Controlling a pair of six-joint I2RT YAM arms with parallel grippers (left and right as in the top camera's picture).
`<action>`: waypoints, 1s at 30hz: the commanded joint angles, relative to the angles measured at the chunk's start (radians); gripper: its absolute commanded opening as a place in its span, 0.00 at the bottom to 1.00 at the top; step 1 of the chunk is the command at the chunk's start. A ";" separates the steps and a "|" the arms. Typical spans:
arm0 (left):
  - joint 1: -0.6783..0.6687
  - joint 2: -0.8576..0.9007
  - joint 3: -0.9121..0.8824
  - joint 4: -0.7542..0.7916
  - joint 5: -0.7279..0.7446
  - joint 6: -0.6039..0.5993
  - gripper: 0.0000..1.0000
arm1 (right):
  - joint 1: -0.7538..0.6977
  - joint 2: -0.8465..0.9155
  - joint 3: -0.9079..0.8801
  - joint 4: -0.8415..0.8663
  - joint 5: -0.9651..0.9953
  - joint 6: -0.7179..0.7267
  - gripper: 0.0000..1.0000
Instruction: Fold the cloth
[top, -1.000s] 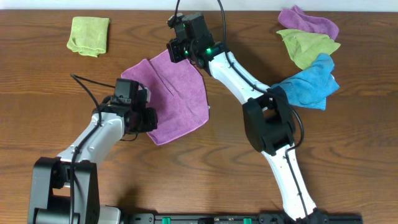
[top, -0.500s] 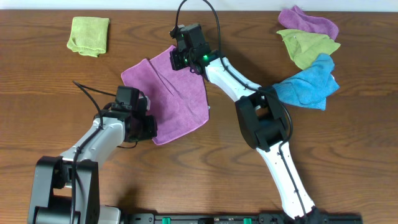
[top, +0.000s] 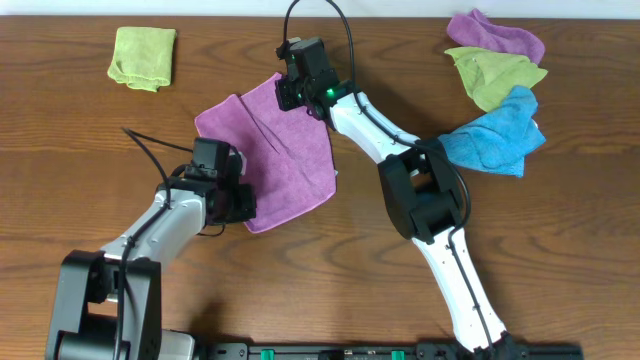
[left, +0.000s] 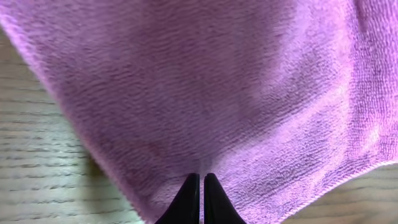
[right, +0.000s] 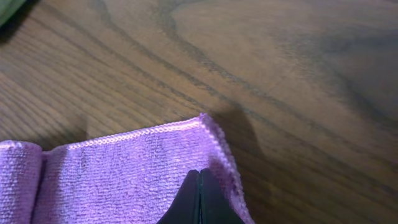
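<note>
The cloth (top: 285, 150), a mauve-purple towel, lies spread as a tilted square on the wooden table (top: 560, 230). My left gripper (top: 243, 205) is at its near-left corner, shut and pinching the fabric. In the left wrist view the cloth (left: 205, 81) fills the frame beyond the closed left gripper (left: 201, 177). My right gripper (top: 287, 90) is at the cloth's far corner, shut on it. The right wrist view shows the hemmed corner of the cloth (right: 137, 168) under the closed right gripper (right: 199, 173), with a small fold at the left edge.
A folded lime-green cloth (top: 143, 55) lies at the far left. At the far right there is a heap of a violet cloth (top: 497, 35), a lime cloth (top: 495, 75) and a blue cloth (top: 497, 135). The right arm's elbow (top: 425, 351) stands beside the cloth.
The right gripper has moved down, still holding the far corner. The left gripper has slid slightly down along the near-left corner. Both stay shut.
</note>
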 joint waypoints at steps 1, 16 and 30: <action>-0.028 0.007 -0.007 -0.008 -0.016 -0.004 0.06 | 0.007 0.021 0.019 -0.006 0.049 0.011 0.01; -0.094 0.011 -0.007 -0.067 -0.105 -0.004 0.06 | -0.003 0.040 0.019 -0.040 0.058 0.011 0.01; -0.093 0.011 -0.007 -0.132 -0.267 -0.042 0.06 | -0.119 0.039 0.019 -0.229 0.113 0.082 0.01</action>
